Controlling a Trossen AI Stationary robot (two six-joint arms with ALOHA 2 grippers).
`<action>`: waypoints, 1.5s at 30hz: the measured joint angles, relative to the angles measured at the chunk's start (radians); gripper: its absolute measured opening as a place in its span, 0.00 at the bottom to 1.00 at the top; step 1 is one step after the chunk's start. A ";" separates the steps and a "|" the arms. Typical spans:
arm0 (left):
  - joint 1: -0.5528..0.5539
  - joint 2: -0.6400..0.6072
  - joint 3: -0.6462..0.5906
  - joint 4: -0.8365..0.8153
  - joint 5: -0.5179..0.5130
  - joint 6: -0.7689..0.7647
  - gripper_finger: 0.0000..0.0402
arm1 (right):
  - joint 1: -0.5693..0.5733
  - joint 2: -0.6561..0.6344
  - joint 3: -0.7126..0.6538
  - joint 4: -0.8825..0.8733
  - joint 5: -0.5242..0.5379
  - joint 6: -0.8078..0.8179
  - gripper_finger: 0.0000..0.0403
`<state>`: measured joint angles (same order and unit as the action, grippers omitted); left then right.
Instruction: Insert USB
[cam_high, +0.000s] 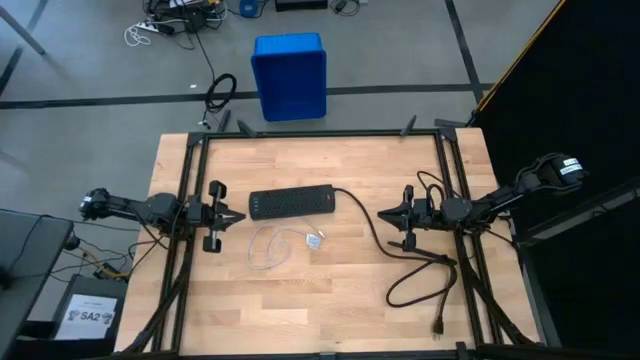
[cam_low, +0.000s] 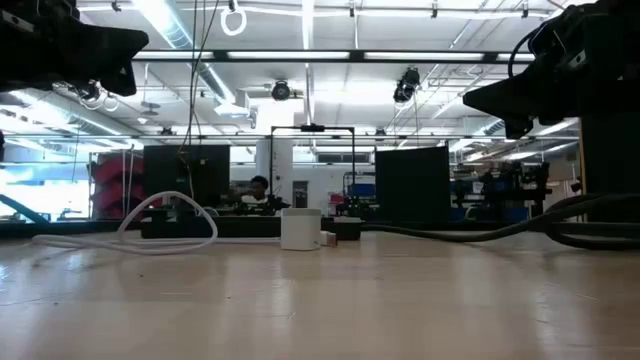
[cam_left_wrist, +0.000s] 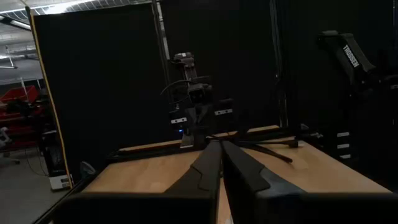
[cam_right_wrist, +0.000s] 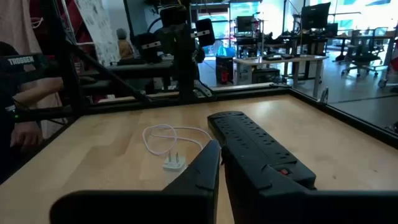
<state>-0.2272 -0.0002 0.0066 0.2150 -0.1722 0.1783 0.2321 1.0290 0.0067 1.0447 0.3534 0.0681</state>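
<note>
Between both shut grippers — left (cam_high: 238, 217), right (cam_high: 384, 213) — USB (cam_high: 270, 243) lies untouched.

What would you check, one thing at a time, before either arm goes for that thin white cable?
1. USB cable lying free on the table: ok.
2. Power strip clear of both claws: ok.
3. Left claw empty, fingers together: ok.
4. Right claw empty, fingers together: ok.
5. White adapter beside the cable, unplugged: ok.
6. Which socket suits the plug: cannot tell.
</note>
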 joint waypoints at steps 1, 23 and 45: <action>0.000 0.000 0.000 0.000 0.000 0.000 0.00 | 0.000 0.000 0.000 0.000 0.000 0.000 0.02; 0.000 0.000 0.000 0.000 0.000 0.000 0.00 | 0.000 0.000 0.000 0.000 0.000 0.000 0.02; 0.000 0.000 0.000 0.000 0.000 0.000 0.00 | 0.000 0.000 0.000 0.000 0.000 0.000 0.02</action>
<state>-0.2272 -0.0002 0.0063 0.2151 -0.1722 0.1781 0.2321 1.0294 0.0066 1.0447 0.3534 0.0680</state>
